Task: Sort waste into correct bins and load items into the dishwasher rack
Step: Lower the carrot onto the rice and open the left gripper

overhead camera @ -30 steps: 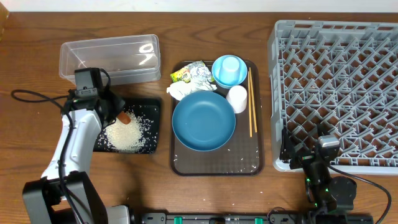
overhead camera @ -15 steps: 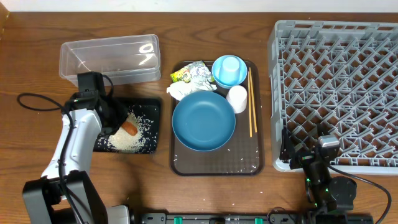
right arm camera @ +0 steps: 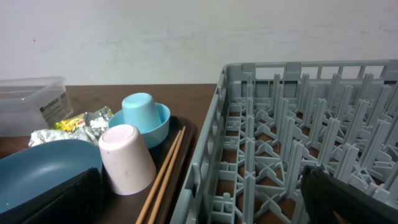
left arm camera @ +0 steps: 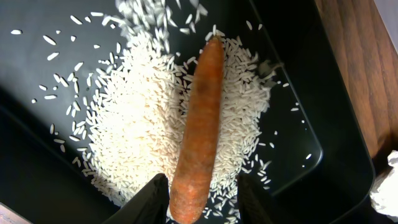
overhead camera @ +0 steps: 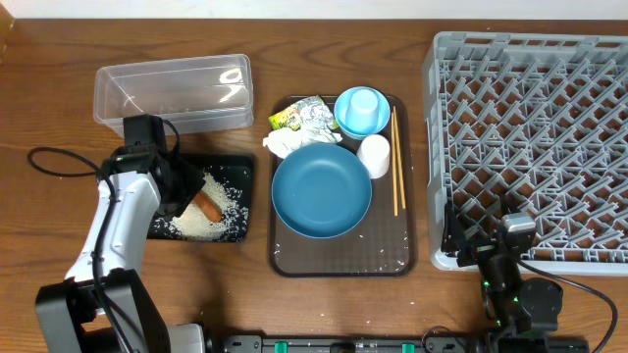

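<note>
The black tray [overhead camera: 238,167] sits on the tabletop [overhead camera: 49,88] at the left. It holds a heaped pile of white rice [overhead camera: 196,222], with loose grains scattered over its dark floor. The carrot [left arm camera: 202,118] lies lengthwise on top of that pile. The left pincer [left arm camera: 203,182] hangs just over the carrot's far end, one finger on each side and the jaws apart. There is a clear gap on one side, while the other finger is so near the carrot that I cannot tell whether it touches.

Just behind the black tray stands the clear tub [overhead camera: 172,93]. Glare on its plastic makes it hard to tell what lies inside.

The brown serving tray [overhead camera: 339,260] in the middle carries the rest. The dark blue bowl [overhead camera: 322,191] sits upright and fills about a third of it. Behind that, the light blue bowl [overhead camera: 342,122] has the light blue cup [overhead camera: 365,102] upside down inside it. The white cup [overhead camera: 374,155] stands inverted just beside the two bowls. The chopsticks [overhead camera: 396,162] lie together along the tray's right edge. The wrapper [overhead camera: 292,117] and tissue [overhead camera: 283,144] are bunched at its back left corner. A few stray grains dot the tray's front.

The grey rack [overhead camera: 540,137] stands at the right, touching nothing on the serving tray. The right pincer [right arm camera: 205,196] sits low by the rack's near left corner, jaws spread wide and holding nothing.
</note>
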`<state>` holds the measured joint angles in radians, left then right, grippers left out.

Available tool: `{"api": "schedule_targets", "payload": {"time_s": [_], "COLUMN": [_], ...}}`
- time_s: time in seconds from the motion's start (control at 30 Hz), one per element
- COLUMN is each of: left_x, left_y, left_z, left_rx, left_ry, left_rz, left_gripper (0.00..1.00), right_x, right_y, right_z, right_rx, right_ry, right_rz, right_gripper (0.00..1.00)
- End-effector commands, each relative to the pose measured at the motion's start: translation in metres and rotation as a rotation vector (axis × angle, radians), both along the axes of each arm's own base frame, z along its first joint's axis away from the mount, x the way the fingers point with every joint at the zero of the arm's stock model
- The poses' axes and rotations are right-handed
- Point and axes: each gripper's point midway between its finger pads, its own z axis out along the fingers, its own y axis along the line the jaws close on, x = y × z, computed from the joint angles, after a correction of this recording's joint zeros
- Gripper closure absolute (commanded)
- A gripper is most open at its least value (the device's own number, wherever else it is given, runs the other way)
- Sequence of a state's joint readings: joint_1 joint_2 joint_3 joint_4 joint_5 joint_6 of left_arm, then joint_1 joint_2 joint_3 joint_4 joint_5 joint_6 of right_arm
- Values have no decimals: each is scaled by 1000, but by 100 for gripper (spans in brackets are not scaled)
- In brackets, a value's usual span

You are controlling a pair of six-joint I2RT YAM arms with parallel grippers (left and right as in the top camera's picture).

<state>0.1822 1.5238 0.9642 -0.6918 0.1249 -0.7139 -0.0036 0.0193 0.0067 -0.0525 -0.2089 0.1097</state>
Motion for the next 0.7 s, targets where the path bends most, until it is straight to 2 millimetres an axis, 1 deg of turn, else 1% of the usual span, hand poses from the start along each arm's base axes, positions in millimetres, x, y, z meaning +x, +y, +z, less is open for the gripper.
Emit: {"api": "schedule_targets", "payload": {"time_s": [0.0,0.13,0.2,0.23,0.3,0.37,0.5,0.6,0.67], "left_x": [-1,-1,0,0,2,4,-3,-12,-18], "left_y": [2,0,-8,-15,-26,-33,-35,-36,-31], "left_z": [0,1,2,5,11,21,43,68,83], "left_rx": [4,-4,-51,-90,-145,-176,-159,-127,-80], "left_ry": [2,1,-8,-18,-45,-79,-134,-202,-241], "left_rz": [9,8,-4,-14,-42,-67,-104,-148,-150], "left_gripper": [62,62,60,59,58,59,59,58,55], "right_x": [0,0,0,0,0,0,0,0,0], "right_y": [-2,-2,-2,-2,-2,-2,-2,-2,-2], "right_z": [-2,-2,-2,-2,-2,-2,-2,-2,-2], "right_rx": [-6,-6,-6,-6,-6,-6,-6,-6,-6], "right_ry": [4,4,4,4,4,4,4,4,4], "right_rz": [-8,-8,-8,-8,-8,-8,-8,-8,-8], "right_gripper": [1,1,1,1,1,1,1,1,1]}}
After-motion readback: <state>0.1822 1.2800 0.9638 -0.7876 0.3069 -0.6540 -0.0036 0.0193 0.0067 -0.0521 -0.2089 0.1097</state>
